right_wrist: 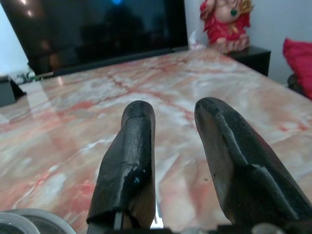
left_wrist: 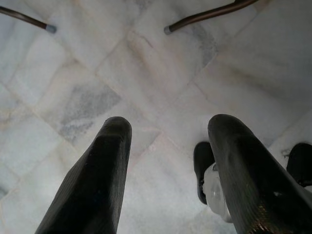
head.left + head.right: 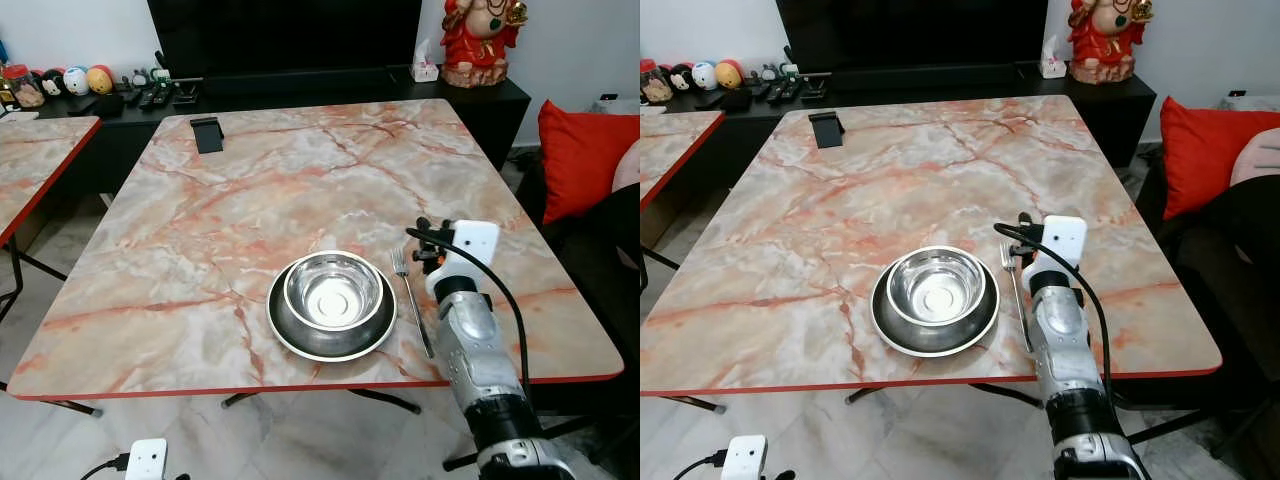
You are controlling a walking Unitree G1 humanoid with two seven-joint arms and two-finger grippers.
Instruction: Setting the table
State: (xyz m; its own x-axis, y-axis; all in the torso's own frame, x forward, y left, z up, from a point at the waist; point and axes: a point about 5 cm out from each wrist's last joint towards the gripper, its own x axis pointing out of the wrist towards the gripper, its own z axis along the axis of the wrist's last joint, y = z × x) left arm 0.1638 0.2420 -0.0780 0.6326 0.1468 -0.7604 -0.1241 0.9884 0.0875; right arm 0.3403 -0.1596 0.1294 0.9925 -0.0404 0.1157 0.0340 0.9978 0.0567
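- Where the marble surface [image 3: 250, 190] nears its front red edge, a steel bowl [image 3: 333, 290] sits inside a dark round plate [image 3: 330, 338], a little right of the middle.
- Just beside the plate's right rim lies a fork [image 3: 411, 297], flat on the surface, tines pointing toward the far side and handle toward the robot.
- Right tool [image 1: 173, 126] hovers low above the surface next to the fork; its two black fingers [image 1: 129, 165] stand apart with a clear gap and grip nothing.
- Its silver arm [image 3: 478, 355] reaches up over the front edge, with a white camera block [image 3: 470, 245] and a black cable at the wrist.
- Left tool [image 2: 168, 161] hangs over the pale tiled floor [image 2: 146, 58], fingers spread and empty.
- Farther back on the surface, a small black stand [image 3: 207, 134] sits near the far left corner.
- Beyond it runs a dark cabinet [image 3: 330, 90] carrying a red figurine [image 3: 484, 38] and remotes; a red cushion [image 3: 580, 155] lies off to the right.
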